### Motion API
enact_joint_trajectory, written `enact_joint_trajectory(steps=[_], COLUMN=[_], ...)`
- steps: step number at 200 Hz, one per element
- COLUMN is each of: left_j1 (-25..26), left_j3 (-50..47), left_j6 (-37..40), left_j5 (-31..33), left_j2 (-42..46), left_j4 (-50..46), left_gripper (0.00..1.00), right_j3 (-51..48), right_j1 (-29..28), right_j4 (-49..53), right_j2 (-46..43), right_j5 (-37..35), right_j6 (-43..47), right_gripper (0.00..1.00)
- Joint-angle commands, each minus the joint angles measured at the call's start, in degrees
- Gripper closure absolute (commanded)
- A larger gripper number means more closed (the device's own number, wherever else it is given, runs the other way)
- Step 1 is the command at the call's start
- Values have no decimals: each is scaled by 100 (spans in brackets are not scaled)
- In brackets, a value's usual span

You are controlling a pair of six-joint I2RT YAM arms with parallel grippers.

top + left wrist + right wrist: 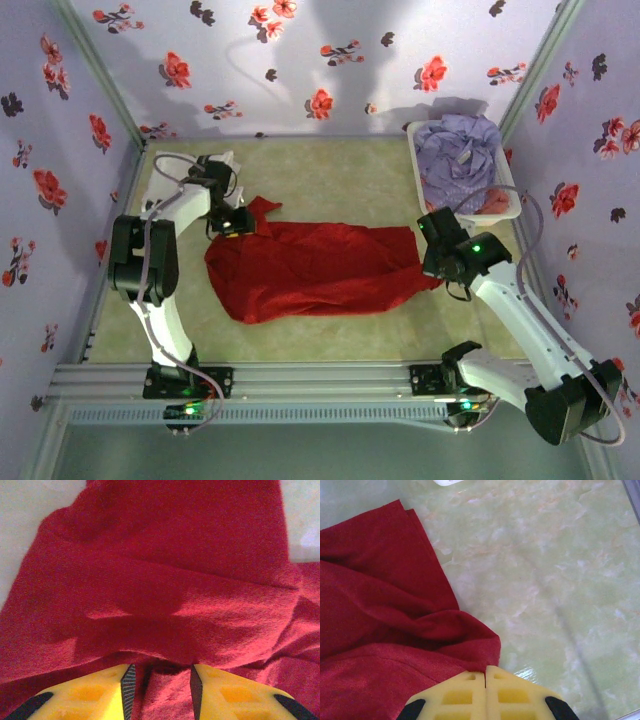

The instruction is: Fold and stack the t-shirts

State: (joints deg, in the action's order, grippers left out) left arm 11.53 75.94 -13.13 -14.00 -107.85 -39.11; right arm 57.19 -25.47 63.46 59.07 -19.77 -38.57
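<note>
Red t-shirt (pixel 320 270) lies rumpled at ctr of counter (pixel 330 165). L tool (pixel 232 222) sits at shirt's 10 o'clock, fingers apart astride a cloth ridge; can't tell if clamped. R tool (pixel 485 672) sits at shirt's 3 o'clock, fingers together, cloth corner apparently pinched. Step in hand, by est.: spread flat prior to fold. Procedure: confirm L grip takes one layer only; draw tools apart toward 9 and 3 w/ even tension; keep cloth low over counter; avoid tucking hem under.

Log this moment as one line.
left gripper: open over red t-shirt | right gripper: shut on its edge | lavender t-shirt: in white basket
</note>
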Motion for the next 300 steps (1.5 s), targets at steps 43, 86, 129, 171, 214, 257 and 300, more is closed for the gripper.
enact_joint_trajectory(steps=[43,86,129,171,214,257,300], left_j1=[138,139,135,137,156,145,126], left_j3=[-13,-208,-272,-223,-260,422,2696], left_j6=[96,150,179,127,-41,-158,-12], left_j5=[-214,12,-3,102,946,1113,1203], left_j2=[-117,-91,-49,280,1656,2696,2796], left_j4=[-88,-28,-17,-85,-70,-533,-1311], left_gripper=[69,65,79,100,100,100,100], right_j3=[54,47,22,203,411,1357,3620], right_j1=[24,25,25,25,25,17,16], right_j4=[26,17,-13,104,-59,-280,38], right_j2=[39,30,38,-25,-301,-203,835], right_j5=[20,27,31,8,304,454,202], right_j6=[69,77,69,117,166,591,1549], right_gripper=[100,100,100,100,100,100,100])
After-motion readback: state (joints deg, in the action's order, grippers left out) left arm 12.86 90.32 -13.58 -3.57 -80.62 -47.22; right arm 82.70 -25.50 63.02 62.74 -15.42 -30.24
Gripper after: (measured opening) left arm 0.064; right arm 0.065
